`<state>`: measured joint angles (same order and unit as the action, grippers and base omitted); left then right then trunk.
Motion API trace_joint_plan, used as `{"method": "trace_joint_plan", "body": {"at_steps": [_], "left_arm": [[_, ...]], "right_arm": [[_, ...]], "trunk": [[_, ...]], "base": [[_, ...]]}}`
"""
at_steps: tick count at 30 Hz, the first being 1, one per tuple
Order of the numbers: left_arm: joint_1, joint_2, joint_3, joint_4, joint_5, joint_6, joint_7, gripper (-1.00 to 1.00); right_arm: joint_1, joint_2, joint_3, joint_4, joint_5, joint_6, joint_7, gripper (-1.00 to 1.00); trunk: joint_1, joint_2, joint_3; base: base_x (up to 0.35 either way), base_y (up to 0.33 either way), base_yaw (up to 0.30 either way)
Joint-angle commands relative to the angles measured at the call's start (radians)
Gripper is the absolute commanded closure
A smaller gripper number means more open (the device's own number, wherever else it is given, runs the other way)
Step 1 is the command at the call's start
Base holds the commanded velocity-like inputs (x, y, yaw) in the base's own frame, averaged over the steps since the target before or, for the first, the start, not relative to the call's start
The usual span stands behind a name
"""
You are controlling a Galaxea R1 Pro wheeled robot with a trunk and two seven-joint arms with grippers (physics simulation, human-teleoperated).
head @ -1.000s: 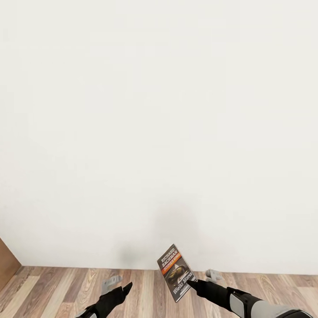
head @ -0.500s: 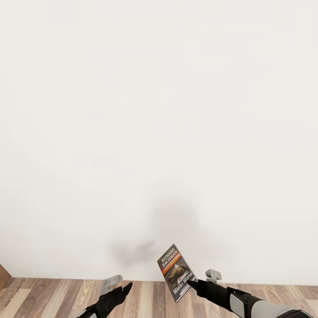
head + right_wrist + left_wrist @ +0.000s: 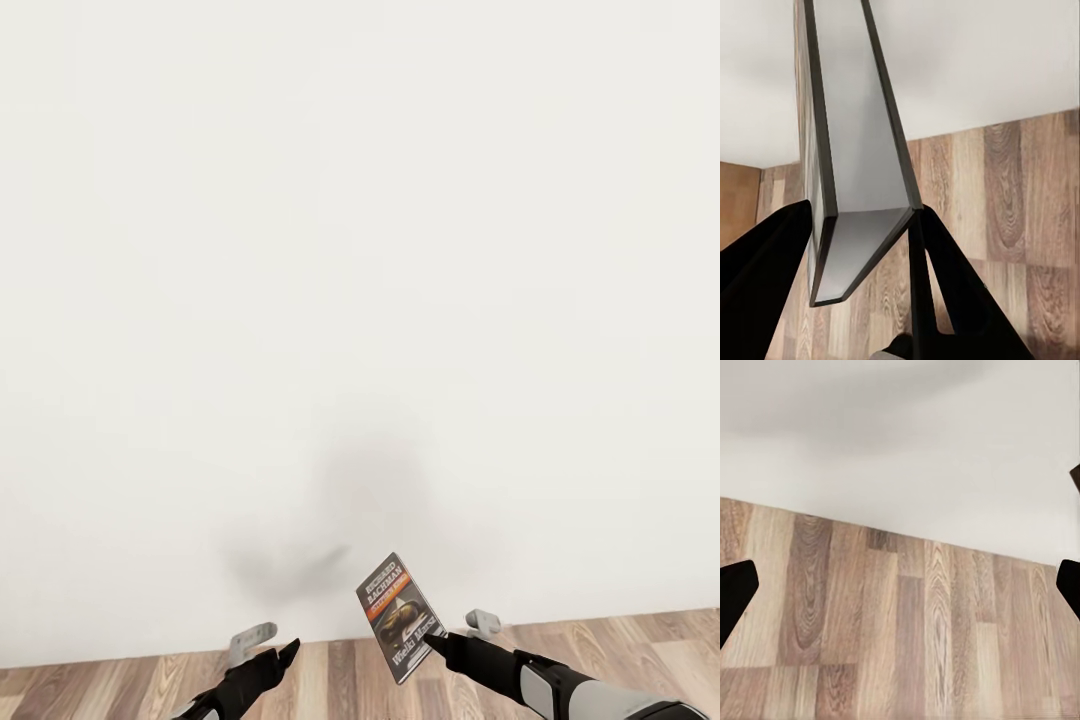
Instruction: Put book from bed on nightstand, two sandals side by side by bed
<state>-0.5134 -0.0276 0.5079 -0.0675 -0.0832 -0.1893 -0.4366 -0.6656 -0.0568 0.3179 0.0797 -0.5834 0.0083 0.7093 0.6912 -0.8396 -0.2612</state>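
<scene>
right tool [image 3: 432,637] clamped on book [image 3: 398,615] | book upright, long axis tilted | left tool [image 3: 268,645] wide open, empty

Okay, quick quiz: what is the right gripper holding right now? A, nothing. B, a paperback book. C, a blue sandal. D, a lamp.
B: the right gripper is shut on the book, whose cover reads "RICHARD BACHMAN" in the head view, with the fingers clamping its lower edge in the right wrist view.

view panned | brown door at left edge gone | wall [image 3: 360,250] takes more of frame | wood floor [image 3: 620,640] strip thinner, skirting line now tilted, higher on right
</scene>
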Motion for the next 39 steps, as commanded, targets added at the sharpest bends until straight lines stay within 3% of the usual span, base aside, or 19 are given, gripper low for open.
{"method": "trace_joint_plan", "body": {"at_steps": [1,10,29,39], "left_arm": [[0.000,0.000,0.008,0.000,-0.009,-0.004,-0.002,-1.00],[0.000,0.000,0.008,0.000,-0.009,-0.003,-0.002,-1.00],[0.000,0.000,0.008,0.000,-0.009,-0.002,-0.002,-1.00],[0.000,0.000,0.008,0.000,-0.009,-0.003,-0.002,-1.00]], "right_arm": [[-0.002,0.000,0.006,0.003,-0.011,0.001,0.006,1.00],[-0.002,0.000,0.006,0.003,-0.011,0.001,0.006,1.00],[-0.002,0.000,0.006,0.003,-0.012,0.001,0.006,1.00],[-0.002,0.000,0.006,0.003,-0.012,0.001,0.006,1.00]], "trunk": [[0.000,-0.001,-0.002],[0.000,-0.001,-0.007],[0.000,-0.001,-0.008],[0.000,-0.001,-0.011]], "base": [[0.000,0.000,-0.245],[0.141,0.000,-0.209],[0.270,0.000,-0.007],[0.029,0.000,-0.140]]}}
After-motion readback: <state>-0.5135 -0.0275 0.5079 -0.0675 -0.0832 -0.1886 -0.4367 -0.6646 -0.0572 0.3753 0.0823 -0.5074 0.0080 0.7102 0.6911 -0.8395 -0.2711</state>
